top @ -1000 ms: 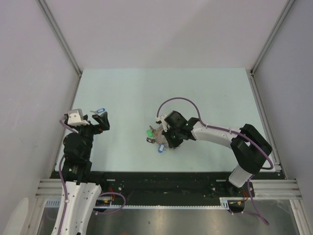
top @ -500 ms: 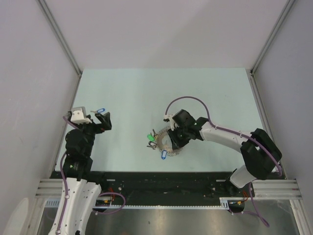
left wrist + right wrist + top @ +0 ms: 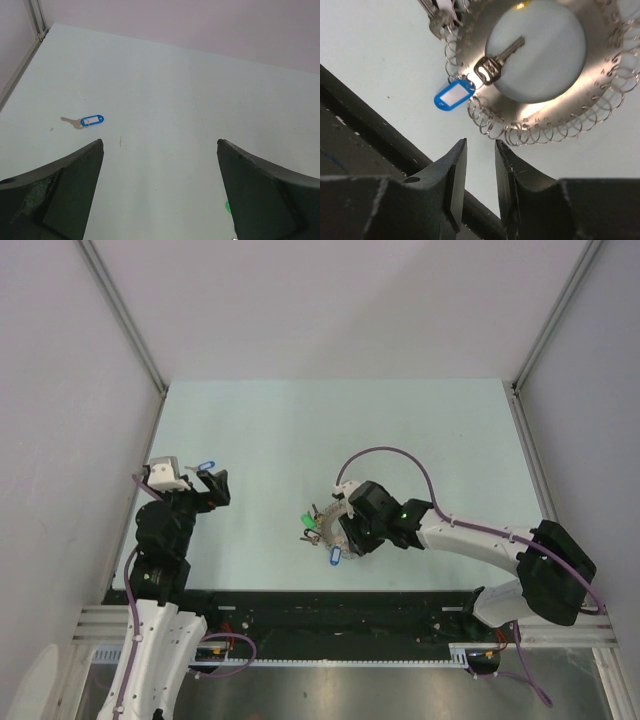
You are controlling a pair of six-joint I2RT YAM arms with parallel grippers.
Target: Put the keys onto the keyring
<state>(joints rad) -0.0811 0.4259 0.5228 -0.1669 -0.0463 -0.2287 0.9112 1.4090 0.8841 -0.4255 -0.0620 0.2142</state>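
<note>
The keyring [image 3: 540, 65] lies flat on the table [image 3: 420, 430] near its front edge, a blue-tagged key [image 3: 453, 95] hooked on its coils; the right gripper [image 3: 480, 175] hangs just above it, jaws nearly closed on nothing; a loose blue key [image 3: 90, 121] lies far left ahead of the left gripper [image 3: 160, 195], jaws wide apart

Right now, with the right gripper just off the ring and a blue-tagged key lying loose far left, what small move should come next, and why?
Probably the left gripper should descend onto the loose blue-tagged key. Its fingers are spread wide with nothing between them, and that key lies alone on the table, apart from the keyring. The right gripper holds nothing, its fingers nearly together beside the ring.
</note>
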